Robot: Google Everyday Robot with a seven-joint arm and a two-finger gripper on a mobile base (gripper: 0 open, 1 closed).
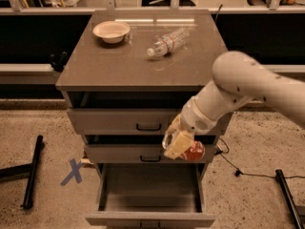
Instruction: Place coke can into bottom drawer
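Jaws around coke can (194,151), above drawer (148,189)

1. Grey three-drawer cabinet (143,66): its flat top carries a shallow cream bowl (111,31) and a clear plastic water bottle (167,42) lying on its side.
2. Bottom drawer (150,219): pulled out, its deep grey interior exposed.
3. Two-finger gripper (182,147) on the white arm: clasps the small red aluminium coke can (195,151) in front of the middle drawer's right half, above the open drawer.
4. Blue tape cross (74,171): lies on the speckled floor, left of the cabinet.

Shiny metal can (194,151) in jaws, matt drawer (150,218) below
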